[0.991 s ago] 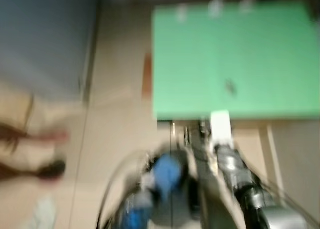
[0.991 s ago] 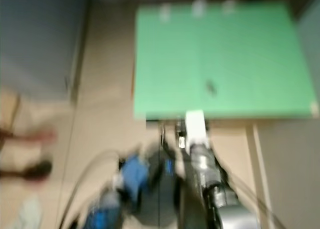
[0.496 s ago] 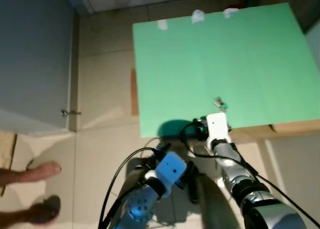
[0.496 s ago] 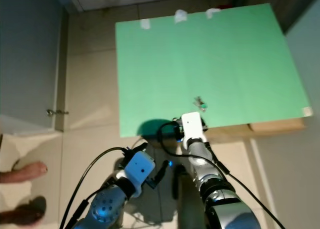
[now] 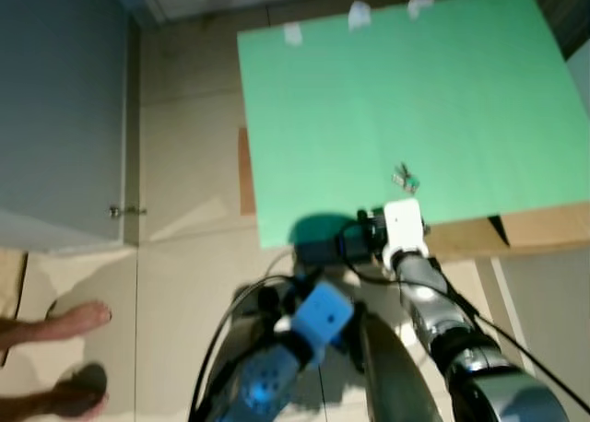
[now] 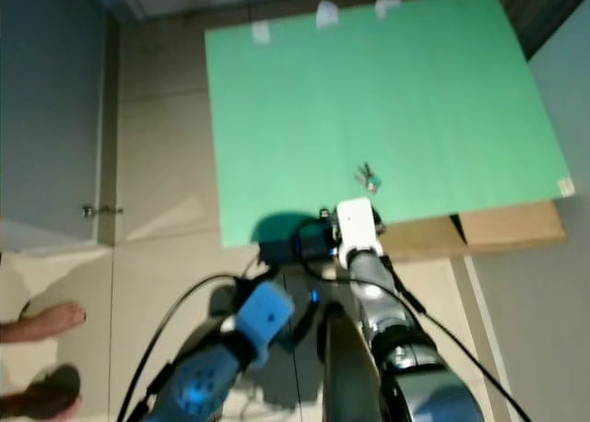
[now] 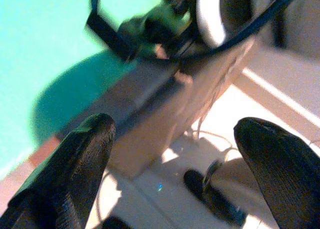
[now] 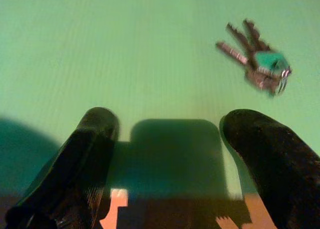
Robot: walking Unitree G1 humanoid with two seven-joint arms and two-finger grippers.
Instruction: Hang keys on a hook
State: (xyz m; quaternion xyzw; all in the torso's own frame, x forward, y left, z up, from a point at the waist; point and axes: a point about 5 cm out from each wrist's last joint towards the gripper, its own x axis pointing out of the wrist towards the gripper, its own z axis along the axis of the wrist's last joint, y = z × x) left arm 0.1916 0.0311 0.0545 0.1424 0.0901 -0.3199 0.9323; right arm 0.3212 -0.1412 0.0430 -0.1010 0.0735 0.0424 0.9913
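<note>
While spread wide, right claw (image 8: 167,154) points at keys (image 8: 257,61).

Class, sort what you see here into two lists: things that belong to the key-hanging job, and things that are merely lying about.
Belong to the job:
- keys lying on the green table
- right gripper, open, at the table's near edge, short of the keys

Just lying about:
- three white bits along the table's far edge
- person's feet on the floor
- grey door
- left gripper, open, low beside the table
</note>
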